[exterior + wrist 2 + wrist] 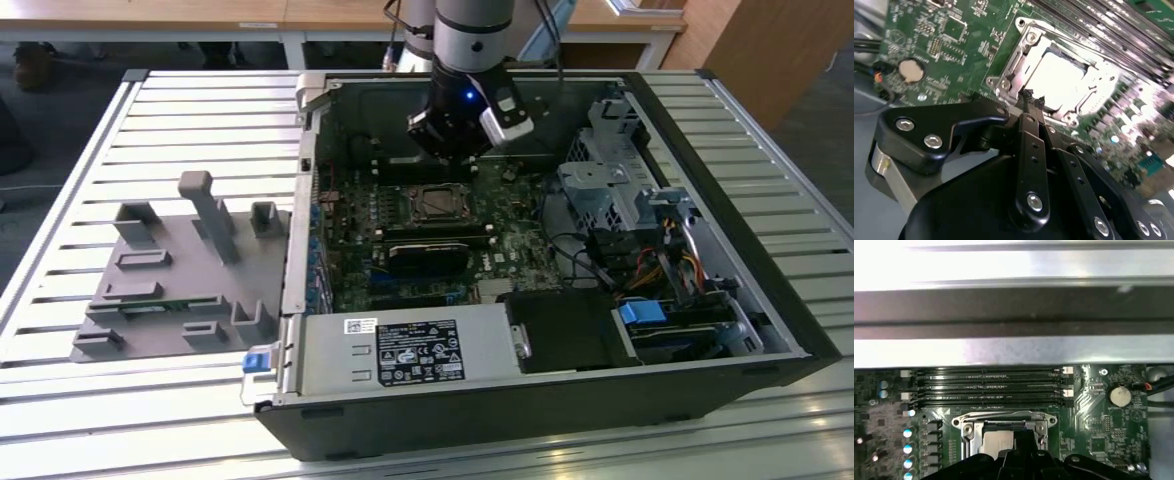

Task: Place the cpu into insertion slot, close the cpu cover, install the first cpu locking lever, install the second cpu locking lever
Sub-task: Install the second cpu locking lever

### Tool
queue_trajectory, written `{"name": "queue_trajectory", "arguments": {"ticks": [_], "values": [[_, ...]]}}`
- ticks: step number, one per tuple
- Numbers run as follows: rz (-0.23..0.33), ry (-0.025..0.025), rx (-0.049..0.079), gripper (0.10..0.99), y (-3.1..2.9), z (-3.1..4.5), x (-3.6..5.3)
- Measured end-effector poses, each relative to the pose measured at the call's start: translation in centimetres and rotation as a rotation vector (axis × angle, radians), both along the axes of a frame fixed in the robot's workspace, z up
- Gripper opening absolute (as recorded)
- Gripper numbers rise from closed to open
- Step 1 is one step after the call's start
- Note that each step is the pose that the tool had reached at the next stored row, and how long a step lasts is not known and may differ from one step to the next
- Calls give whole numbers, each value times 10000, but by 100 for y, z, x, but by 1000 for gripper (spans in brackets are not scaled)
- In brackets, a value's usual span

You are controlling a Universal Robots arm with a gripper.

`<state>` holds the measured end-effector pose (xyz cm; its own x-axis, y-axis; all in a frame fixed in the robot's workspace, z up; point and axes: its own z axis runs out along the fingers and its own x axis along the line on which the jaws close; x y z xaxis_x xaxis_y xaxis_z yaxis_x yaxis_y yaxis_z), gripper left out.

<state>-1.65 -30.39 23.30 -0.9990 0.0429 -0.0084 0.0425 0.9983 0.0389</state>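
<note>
The cpu (1061, 80) lies flat in the insertion slot (434, 205) on the green motherboard, its silver top bright in both wrist views (995, 442). The cpu cover (1026, 45), a silver metal frame, lies down around the chip. My gripper (1029, 97) is shut, with nothing seen between its black fingertips, which hover right at the socket's edge, next to the frame's corner. In the exterior view my gripper (451, 150) hangs inside the open computer case, just behind the socket. I cannot tell how the locking levers stand.
Long black memory slots (989, 387) run beside the socket. A coin battery (911, 70) sits on the board. The grey power-supply box (400, 350) fills the case's near side, and a drive cage with cables (607, 195) stands on the exterior view's right. A grey fixture (174, 280) lies on the slatted table.
</note>
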Motion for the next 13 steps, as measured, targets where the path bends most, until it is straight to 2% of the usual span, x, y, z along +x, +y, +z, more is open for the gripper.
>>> {"name": "queue_trajectory", "arguments": {"ticks": [2,5,8,13], "values": [[1,1,-2,118,-1,79,0],[1,1,-1,118,-27,100,-1],[1,1,-2,118,-111,100,-1],[1,3,-3,118,-305,100,-1]]}}
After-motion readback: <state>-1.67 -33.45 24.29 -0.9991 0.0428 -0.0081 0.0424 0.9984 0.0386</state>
